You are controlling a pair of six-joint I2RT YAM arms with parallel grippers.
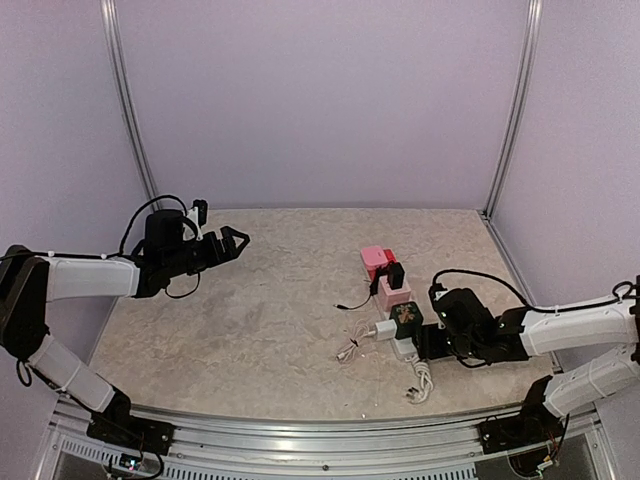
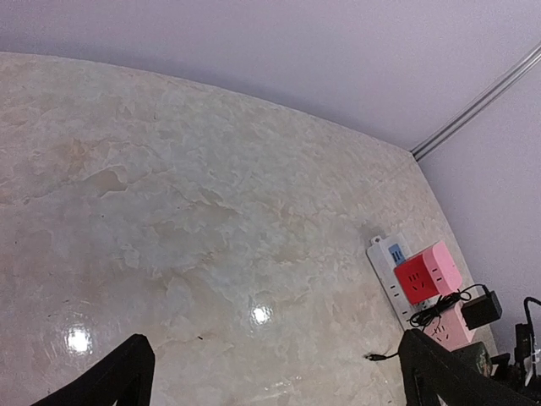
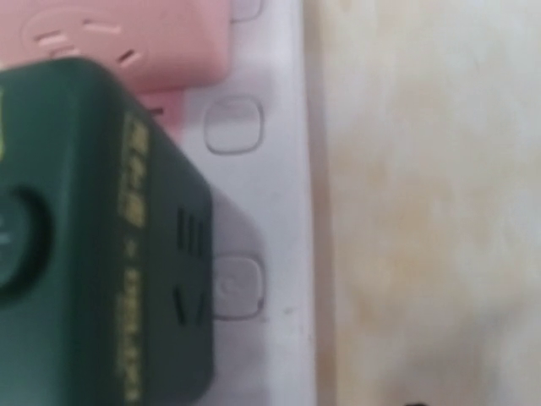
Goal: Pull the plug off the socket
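Note:
The socket (image 1: 403,349), a long white power strip, lies right of centre; it also shows in the left wrist view as the socket (image 2: 383,261) and fills the right wrist view as the socket (image 3: 264,203). On it sit a red cube (image 1: 374,259), a pink cube (image 1: 393,294) carrying a black plug (image 1: 396,273), and a dark green cube (image 1: 406,318) with a white plug (image 1: 384,330) on its side. My right gripper (image 1: 423,342) is low at the strip's near end beside the green cube (image 3: 84,237); its fingers are hidden. My left gripper (image 2: 279,382) hangs open, far left, holding nothing.
The strip's thick white cord (image 1: 420,380) curls toward the near edge. A thin white cable (image 1: 350,350) lies coiled left of the white plug, and a thin black lead (image 1: 352,304) trails left. Lilac walls and metal posts (image 1: 130,110) enclose the table.

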